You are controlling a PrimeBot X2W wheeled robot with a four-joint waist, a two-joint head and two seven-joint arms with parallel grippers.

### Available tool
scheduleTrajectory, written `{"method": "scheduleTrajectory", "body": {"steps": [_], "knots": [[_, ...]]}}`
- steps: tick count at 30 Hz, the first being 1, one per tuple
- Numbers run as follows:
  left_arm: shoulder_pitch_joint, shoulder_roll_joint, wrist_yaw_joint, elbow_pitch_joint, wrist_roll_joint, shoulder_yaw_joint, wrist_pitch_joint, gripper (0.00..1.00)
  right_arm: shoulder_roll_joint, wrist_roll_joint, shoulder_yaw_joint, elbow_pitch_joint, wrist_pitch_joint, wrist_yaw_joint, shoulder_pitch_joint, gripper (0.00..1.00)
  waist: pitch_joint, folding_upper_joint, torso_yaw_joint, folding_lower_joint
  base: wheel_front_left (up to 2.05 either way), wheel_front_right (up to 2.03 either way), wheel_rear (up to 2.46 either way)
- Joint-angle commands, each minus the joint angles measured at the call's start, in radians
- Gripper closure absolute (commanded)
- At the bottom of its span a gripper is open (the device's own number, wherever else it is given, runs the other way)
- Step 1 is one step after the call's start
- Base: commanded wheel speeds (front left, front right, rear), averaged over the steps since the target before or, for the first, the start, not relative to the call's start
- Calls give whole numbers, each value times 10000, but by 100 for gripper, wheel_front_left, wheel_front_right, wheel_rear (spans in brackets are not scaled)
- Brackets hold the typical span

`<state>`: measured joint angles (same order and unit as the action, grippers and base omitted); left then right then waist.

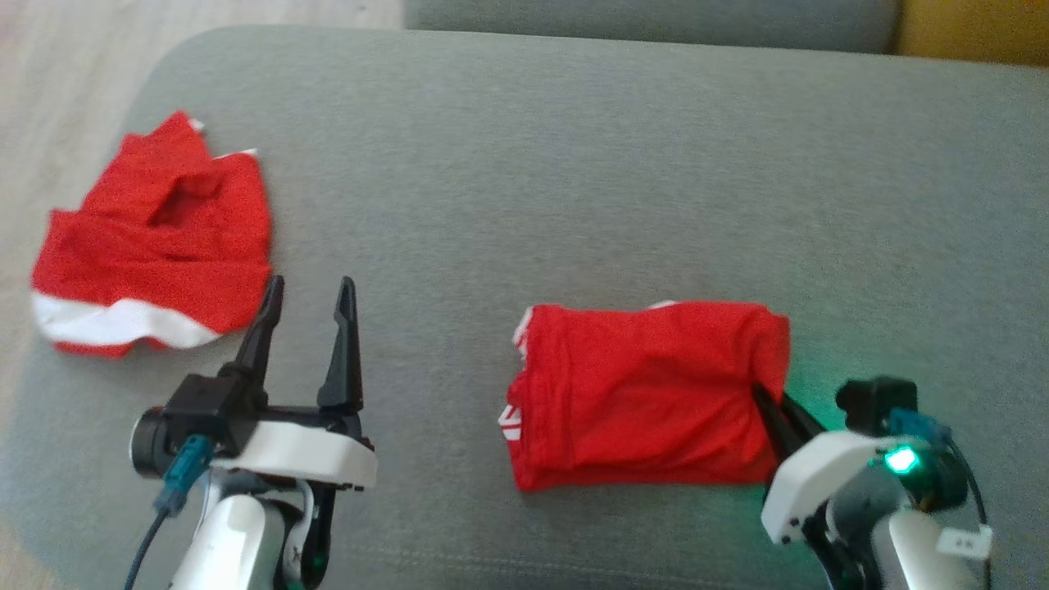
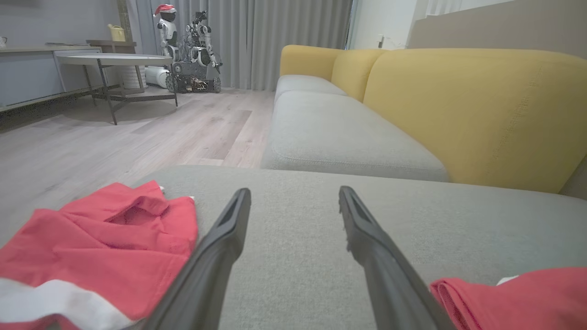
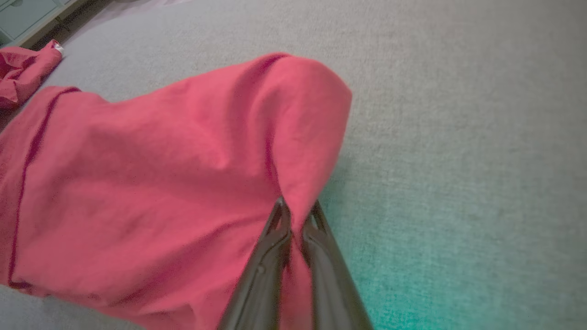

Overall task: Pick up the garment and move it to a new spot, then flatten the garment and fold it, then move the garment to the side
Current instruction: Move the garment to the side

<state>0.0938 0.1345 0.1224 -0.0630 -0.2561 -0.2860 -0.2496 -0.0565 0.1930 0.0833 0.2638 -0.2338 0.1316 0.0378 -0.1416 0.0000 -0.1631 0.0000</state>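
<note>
The folded garment (image 1: 647, 393) is clamped at its right edge by the right gripper (image 1: 762, 397), the left gripper (image 1: 311, 287) spread and unladen; side-move step judged in hand, needing a low, fold-preserving drag.

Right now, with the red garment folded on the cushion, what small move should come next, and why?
Probably raise the right gripper slightly and begin carrying the folded garment sideways. Its fingers look pinched shut on the garment's right edge, the fold looks finished, and the left gripper hangs open, clear of it.
</note>
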Motion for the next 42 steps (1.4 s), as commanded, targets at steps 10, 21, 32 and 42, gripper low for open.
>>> {"method": "scheduleTrajectory", "body": {"steps": [10, 21, 32, 42], "knots": [[655, 56, -136, 673, 251, 526, -121, 0, -688, 186, 669, -160, 517, -9, 2087, 100, -670, 0, 2483, 0, 0, 0, 0], [1803, 259, -493, 861, 584, 131, 9, 0, -1462, 218, -1099, 1022, 1430, -9, 4324, 100, -2203, 0, 3825, 0, 0, 0, 0], [2649, 606, -761, 1052, 821, -78, 290, 0, -2095, 48, -2844, 2334, 2128, -9, 6129, 100, -3415, 0, 4495, 0, 0, 0, 0], [3280, 754, -940, 1136, 988, -327, 414, 0, -2438, -478, -3781, 3374, 2633, -9, 7166, 100, -4212, 0, 4564, 0, 0, 0, 0]]}}
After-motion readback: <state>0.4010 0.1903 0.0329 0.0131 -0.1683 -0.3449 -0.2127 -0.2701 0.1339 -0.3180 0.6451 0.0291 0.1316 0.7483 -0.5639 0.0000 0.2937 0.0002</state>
